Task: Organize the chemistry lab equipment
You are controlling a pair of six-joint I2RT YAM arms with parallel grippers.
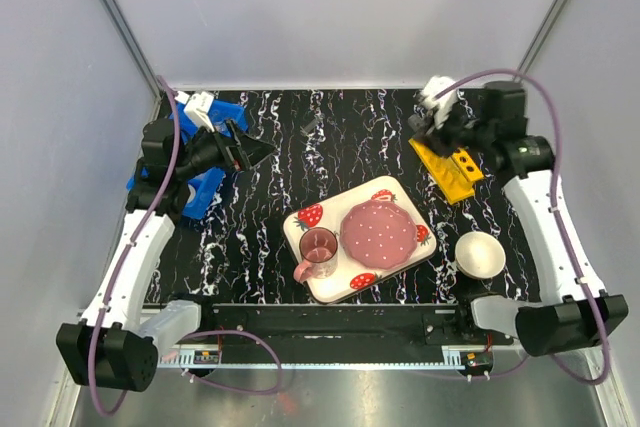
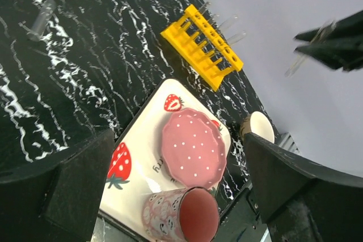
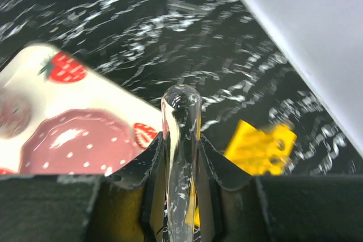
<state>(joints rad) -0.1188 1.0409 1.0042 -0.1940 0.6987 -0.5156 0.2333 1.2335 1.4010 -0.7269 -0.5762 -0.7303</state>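
Near centre, the tray (image 1: 330, 289) carries a plate (image 1: 380, 232) and a cup (image 1: 318, 247), with a bowl (image 1: 480, 254) just to its right. Mid-left, the left pincer (image 1: 255, 152) is released, its fingers spread wide. At far right lies the rack (image 1: 450, 172). The right pincer (image 3: 181, 145) is at the rack's far end, clenched on a tube (image 3: 181, 111). A second tube (image 2: 41, 20) lies on the tabletop (image 1: 250, 232) at far centre, well apart from the rack.
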